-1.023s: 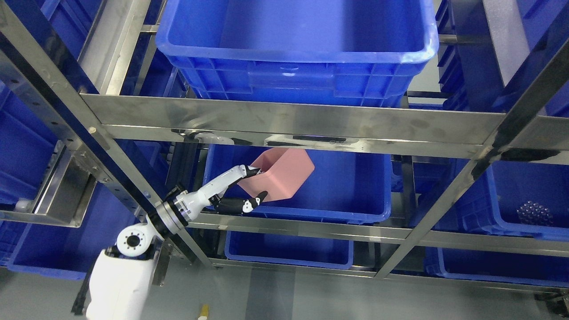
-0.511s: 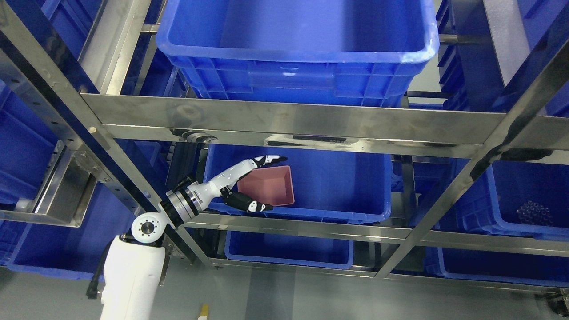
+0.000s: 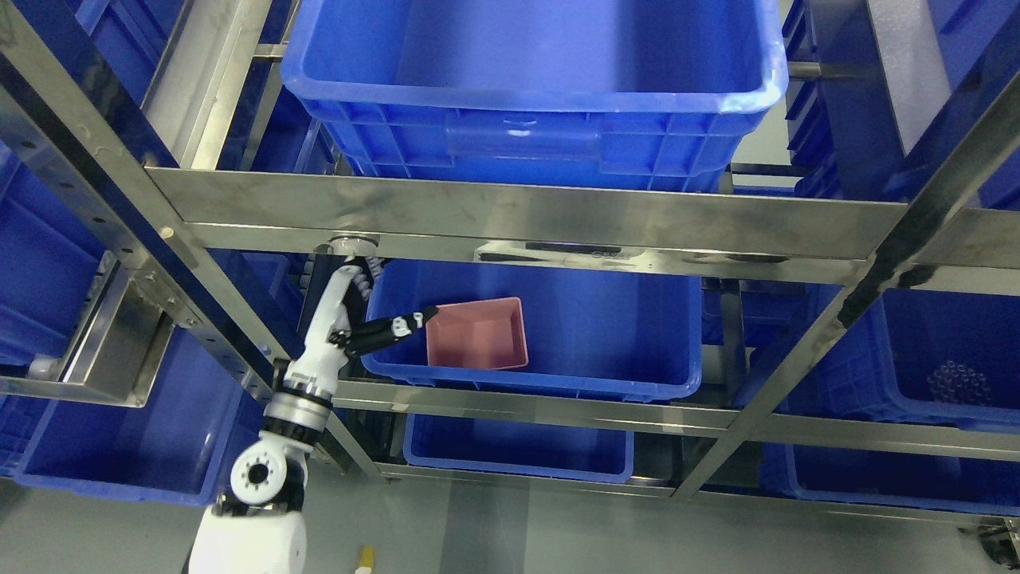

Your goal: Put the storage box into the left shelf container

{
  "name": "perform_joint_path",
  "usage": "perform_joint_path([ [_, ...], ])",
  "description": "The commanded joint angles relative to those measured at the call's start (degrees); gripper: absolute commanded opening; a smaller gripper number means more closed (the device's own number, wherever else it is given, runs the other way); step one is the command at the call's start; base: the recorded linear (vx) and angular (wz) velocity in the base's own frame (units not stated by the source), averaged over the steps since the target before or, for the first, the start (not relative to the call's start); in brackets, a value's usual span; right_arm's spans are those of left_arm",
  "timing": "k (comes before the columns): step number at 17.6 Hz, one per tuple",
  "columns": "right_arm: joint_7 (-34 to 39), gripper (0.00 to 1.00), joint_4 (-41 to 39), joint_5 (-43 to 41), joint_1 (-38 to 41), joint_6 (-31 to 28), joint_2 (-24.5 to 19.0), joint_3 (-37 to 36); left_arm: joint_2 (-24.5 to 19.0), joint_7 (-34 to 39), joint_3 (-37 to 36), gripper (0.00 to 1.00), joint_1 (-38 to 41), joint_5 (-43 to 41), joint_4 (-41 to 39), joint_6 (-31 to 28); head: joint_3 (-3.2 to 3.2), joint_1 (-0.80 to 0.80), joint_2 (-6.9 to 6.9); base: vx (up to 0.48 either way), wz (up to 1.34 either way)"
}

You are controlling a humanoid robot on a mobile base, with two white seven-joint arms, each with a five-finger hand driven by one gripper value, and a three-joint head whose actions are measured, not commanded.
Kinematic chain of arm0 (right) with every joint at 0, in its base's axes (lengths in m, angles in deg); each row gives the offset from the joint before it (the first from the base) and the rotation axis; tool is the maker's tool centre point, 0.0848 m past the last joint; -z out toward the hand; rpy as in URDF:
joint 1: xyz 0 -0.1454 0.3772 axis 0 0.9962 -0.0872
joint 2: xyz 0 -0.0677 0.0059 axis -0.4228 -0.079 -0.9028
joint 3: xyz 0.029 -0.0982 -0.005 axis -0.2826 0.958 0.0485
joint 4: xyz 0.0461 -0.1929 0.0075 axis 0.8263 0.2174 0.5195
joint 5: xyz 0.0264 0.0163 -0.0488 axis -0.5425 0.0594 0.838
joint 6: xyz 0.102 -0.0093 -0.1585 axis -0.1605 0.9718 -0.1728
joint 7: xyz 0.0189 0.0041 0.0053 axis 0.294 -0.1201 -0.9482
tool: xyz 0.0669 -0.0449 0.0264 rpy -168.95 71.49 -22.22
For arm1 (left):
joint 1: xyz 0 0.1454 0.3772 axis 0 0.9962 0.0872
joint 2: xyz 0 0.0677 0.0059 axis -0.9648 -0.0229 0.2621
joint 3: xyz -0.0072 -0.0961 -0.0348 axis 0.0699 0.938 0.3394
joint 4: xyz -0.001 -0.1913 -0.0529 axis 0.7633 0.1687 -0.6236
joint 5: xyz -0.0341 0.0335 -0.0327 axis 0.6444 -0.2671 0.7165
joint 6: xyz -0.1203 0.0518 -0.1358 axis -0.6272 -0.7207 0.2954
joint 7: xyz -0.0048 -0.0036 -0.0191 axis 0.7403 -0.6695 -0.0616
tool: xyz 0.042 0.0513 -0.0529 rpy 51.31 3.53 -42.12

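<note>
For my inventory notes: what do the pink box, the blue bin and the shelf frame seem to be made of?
Pink box: probably matte plastic, flat even colour. Blue bin: moulded plastic, slight sheen, rolled rim. Shelf frame: polished metal, likely stainless steel, mirror-like reflections.

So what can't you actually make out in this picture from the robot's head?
- Left hand, head view: the upper fingers run up behind the steel shelf beam, so their tips are hidden.
- Pink storage box in the blue container: its underside is out of sight.
- Round dark object in the right-hand bin: too small to identify.
- Right arm: outside the picture.
</note>
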Motion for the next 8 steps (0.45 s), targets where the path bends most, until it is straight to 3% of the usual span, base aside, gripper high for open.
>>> perform_joint_path([
  [1, 0.0, 1.0, -1.0, 0.1, 0.5, 0.0, 1.0, -0.3, 0.2, 6.3, -1.3, 1.0, 13.0, 4.3, -17.2, 2.4, 0.0, 0.0, 0.0, 0.0, 0.0],
  [8, 0.0, 1.0, -1.0, 0.1, 0.5, 0.0, 1.0, -0.3, 0.2, 6.2, -4.0, 1.0, 17.0, 4.3, -17.2, 5.2, 0.0, 0.0, 0.0, 0.0, 0.0],
])
